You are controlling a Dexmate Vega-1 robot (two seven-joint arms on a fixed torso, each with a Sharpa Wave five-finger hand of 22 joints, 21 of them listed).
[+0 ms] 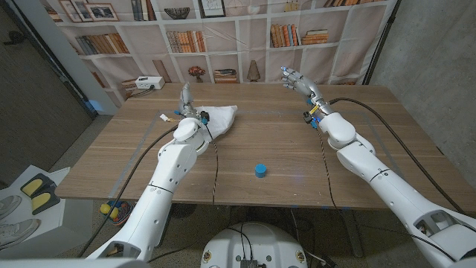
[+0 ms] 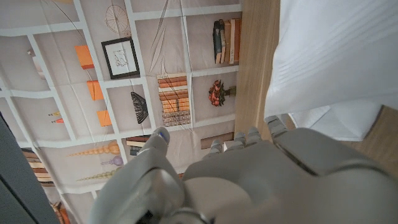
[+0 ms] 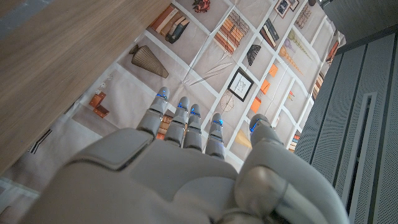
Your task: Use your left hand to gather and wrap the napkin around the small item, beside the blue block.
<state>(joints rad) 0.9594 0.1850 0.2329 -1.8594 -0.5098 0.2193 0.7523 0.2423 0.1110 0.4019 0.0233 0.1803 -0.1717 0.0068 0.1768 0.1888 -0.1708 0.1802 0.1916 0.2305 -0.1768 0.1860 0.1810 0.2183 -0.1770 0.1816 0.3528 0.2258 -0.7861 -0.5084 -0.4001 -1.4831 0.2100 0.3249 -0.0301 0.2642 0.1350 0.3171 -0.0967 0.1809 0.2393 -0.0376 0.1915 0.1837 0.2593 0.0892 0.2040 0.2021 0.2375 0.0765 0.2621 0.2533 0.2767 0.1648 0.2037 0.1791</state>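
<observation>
Beside left robot hand (touching?), napkin

Our left hand sits in the upper left of the head view, fingers pointing up. Our right hand, upper right, is raised with fingers apart, holding nothing.

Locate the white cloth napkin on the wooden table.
In the head view the white cloth napkin lies on the wooden table's far left part, right beside the left hand, far from the small blue round block near the front edge.
</observation>
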